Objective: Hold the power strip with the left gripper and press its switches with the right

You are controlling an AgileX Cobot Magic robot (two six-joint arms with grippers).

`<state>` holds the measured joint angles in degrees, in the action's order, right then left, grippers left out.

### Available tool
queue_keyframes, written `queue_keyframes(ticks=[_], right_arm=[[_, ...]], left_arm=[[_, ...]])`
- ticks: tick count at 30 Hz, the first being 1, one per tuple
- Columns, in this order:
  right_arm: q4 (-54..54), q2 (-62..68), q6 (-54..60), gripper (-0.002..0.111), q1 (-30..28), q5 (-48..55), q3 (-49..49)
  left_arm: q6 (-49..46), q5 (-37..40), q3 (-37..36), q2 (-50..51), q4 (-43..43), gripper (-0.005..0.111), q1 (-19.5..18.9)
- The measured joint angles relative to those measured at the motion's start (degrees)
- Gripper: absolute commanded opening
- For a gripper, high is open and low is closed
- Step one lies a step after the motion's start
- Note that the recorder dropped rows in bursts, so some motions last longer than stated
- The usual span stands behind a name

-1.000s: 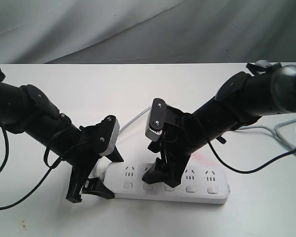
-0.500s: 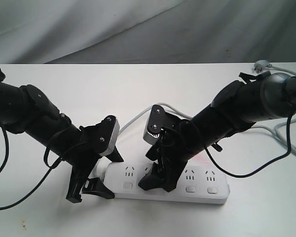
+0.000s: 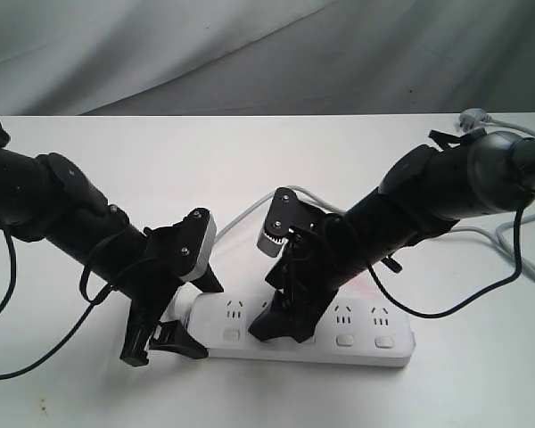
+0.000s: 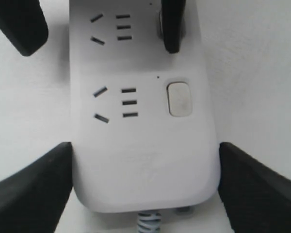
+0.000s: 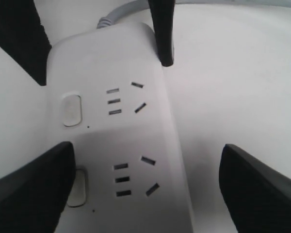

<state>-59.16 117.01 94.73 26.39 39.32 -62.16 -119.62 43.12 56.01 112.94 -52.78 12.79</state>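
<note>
My left end effector (image 3: 165, 349) is clamping the long white plastic power strip (image 3: 366, 354) steady so my right end effector (image 3: 283, 334), wide open and empty, is fingertip-pressing a square white switch (image 5: 78, 191).

The left claw (image 3: 165, 349) and right claw (image 3: 281, 332) crowd the power strip's (image 3: 366, 343) left half; its right end stands open. The cord (image 3: 245, 214) crosses the table (image 3: 250, 147) between both arms, farther back.

power strip (image 3: 361, 332) flat on your table (image 3: 250, 152)
your left gripper (image 3: 165, 352) clamps its cord end; your right gripper (image 3: 283, 335) straddles the middle switches (image 3: 344, 341); the cord (image 3: 241, 214) runs back between both.
</note>
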Motion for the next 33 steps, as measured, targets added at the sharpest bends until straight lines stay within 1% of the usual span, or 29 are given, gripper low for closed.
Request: queue_keyframes(ticks=[8, 18, 25, 29, 33], right_arm=[[1.6, -0.2, -2.7, 0.074, 0.1, -0.3, -0.1], [6.8, -1.6, -4.4, 0.074, 0.2, -2.2, -0.1], [5.6, -3.2, -4.3, 0.074, 0.1, -2.3, 0.2], [5.7, -7.5, -3.7, 0.074, -2.1, -2.2, 0.5], [5.4, -11.2, -1.9, 0.074, -6.3, 2.5, 0.5]], left_arm=[[0.1, 0.0, 0.0, 0.0, -0.1, 0.0, 0.0], [0.1, -0.1, 0.0, 0.0, -0.2, 0.0, 0.0], [0.1, -0.1, 0.0, 0.0, -0.2, 0.0, 0.0], [0.1, -0.1, 0.0, 0.0, -0.2, 0.0, 0.0], [0.1, -0.1, 0.0, 0.0, -0.2, 0.0, 0.0]])
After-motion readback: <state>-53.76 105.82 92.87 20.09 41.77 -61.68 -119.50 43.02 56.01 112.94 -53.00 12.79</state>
